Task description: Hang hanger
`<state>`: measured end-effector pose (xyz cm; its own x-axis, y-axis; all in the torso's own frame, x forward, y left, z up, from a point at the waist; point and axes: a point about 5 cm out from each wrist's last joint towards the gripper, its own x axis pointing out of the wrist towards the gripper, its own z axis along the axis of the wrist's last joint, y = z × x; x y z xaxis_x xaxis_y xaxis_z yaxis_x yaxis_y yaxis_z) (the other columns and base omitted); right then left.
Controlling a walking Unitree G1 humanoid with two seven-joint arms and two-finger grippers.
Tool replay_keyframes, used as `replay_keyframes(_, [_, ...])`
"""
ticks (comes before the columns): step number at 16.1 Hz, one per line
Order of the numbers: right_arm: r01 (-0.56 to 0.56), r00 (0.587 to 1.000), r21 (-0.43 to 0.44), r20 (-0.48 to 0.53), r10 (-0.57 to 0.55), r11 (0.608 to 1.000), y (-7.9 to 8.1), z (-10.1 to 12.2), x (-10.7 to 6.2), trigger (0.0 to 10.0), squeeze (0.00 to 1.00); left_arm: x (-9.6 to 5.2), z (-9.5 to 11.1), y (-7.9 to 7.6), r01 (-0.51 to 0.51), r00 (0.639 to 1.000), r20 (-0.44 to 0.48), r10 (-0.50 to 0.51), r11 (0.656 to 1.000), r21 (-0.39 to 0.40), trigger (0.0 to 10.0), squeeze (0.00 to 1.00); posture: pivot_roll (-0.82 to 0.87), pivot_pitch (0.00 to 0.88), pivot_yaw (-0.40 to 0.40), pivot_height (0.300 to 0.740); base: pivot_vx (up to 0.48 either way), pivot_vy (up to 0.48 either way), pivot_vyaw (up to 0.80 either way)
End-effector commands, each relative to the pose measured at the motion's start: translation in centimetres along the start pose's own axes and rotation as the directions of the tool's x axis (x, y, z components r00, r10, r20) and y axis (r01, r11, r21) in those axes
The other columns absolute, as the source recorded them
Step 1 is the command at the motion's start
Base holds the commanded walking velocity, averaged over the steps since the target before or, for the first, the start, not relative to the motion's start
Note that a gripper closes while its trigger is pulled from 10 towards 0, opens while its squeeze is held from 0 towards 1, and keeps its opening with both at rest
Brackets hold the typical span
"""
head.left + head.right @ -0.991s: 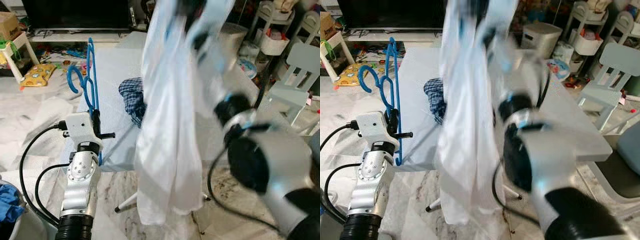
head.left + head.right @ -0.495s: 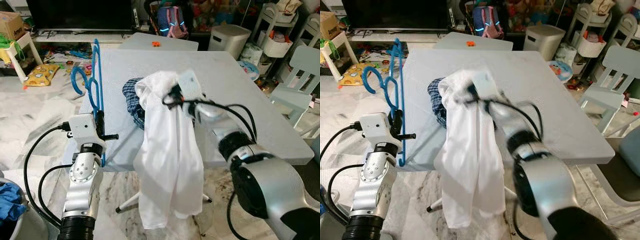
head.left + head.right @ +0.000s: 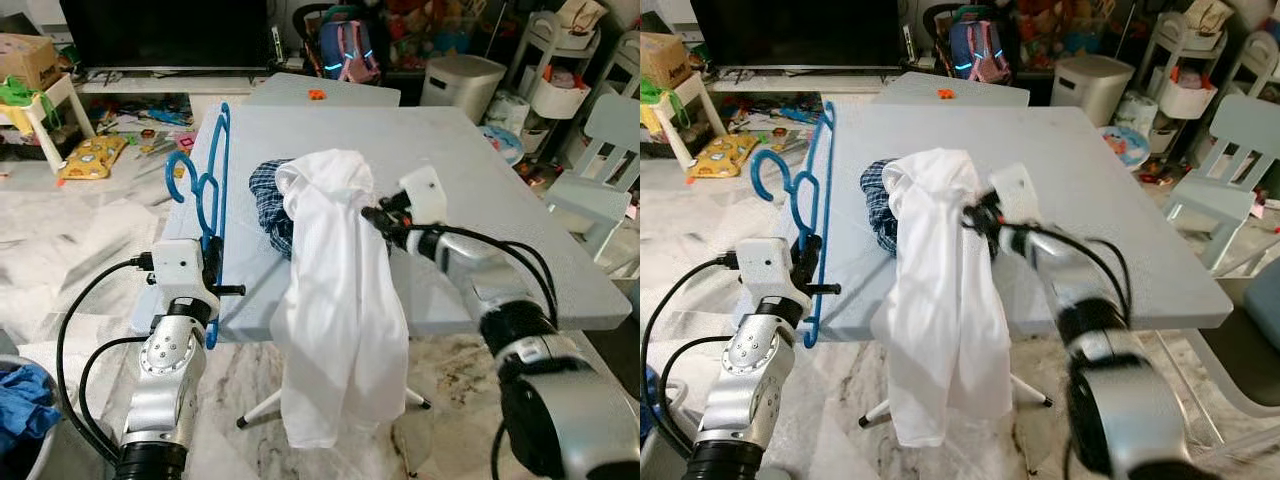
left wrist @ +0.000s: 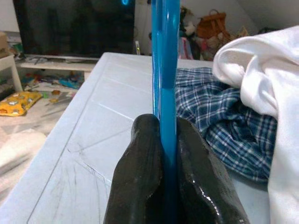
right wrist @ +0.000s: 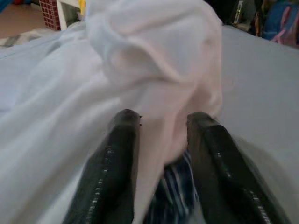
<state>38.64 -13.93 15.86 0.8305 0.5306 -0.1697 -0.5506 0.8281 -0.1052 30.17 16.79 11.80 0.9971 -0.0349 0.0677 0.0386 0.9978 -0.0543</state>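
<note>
Landmark: pale grey table (image 3: 500, 200), seen from its near edge.

1. Left gripper (image 4: 164, 154). Position: just off the table's near left corner. State: both black fingers (image 4: 140, 186) pressed flat against a blue bar, no gap showing between pads and bar. Wrist block white, arm silver, with black cables looping below.

2. Blue hanger (image 3: 205, 190). Position: upright along the table's left edge, held by its lower bar in the left gripper. Hook curls outward, away from the table, above the floor.

3. Checked shirt (image 3: 268, 205). Blue and white. Position: bunched on the tabletop, near the left side and towards the near edge, just beside the hanger. Partly covered by item 4.

4. White shirt (image 3: 335, 310). Position: top part heaped on the table over the checked shirt; the rest hangs past the table's near edge, well down towards the marble floor (image 3: 80, 250).

5. Right gripper (image 5: 161, 140). Position: over the table's near middle, at the right side of the white heap. State: fingers (image 5: 117, 154) partly apart and empty, with the white shirt beyond them.

6. Pale chair (image 3: 600, 170). Position: beyond the table's right edge.
</note>
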Motion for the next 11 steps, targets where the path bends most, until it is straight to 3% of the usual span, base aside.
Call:
replay_keyframes(1, [-0.001, 1.0, -0.001, 0.031, 0.001, 1.0, -0.8, 1.1, -0.8, 10.0, 1.0, -0.1, -1.0, 0.2, 0.001, 0.998, -0.057, -0.001, 1.0, 0.001, 10.0, 0.0, -0.13, 0.0, -0.02, 0.74, 0.0, 0.0, 0.0])
replay_keyframes(3, [-0.03, 1.0, 0.021, 0.011, 0.03, 0.999, -1.1, 0.7, -1.6, 10.0, 1.0, -0.1, -1.0, 0.2, 0.006, 0.998, -0.06, -0.005, 1.0, 0.002, 10.0, 0.0, -0.13, 0.0, -0.018, 0.74, 0.0, 0.0, 0.0])
replay_keyframes(6, [-0.16, 0.985, 0.065, -0.048, 0.163, 0.985, -0.4, -0.8, -4.1, 10.0, 1.0, -0.2, -1.2, -0.1, 0.021, 0.997, -0.072, -0.021, 1.0, -0.002, 10.0, 0.0, -0.13, 0.0, -0.017, 0.74, 0.0, 0.0, 0.0])
replay_keyframes(9, [-0.345, 0.938, 0.152, 0.013, 0.347, 0.926, 1.4, -0.1, -6.5, 10.0, 1.0, -0.2, -1.3, -0.1, 0.023, 0.997, -0.077, -0.023, 1.0, -0.002, 10.0, 0.0, -0.13, 0.0, -0.015, 0.74, 0.0, 0.0, 0.0])
replay_keyframes(11, [-0.371, 0.923, 0.15, -0.048, 0.382, 0.916, 1.7, -1.1, -7.9, 10.0, 1.0, -0.3, -1.4, -0.1, 0.026, 0.996, -0.085, -0.025, 1.0, 0.002, 10.0, 0.0, -0.13, 0.0, -0.01, 0.74, 0.0, 0.0, 0.0])
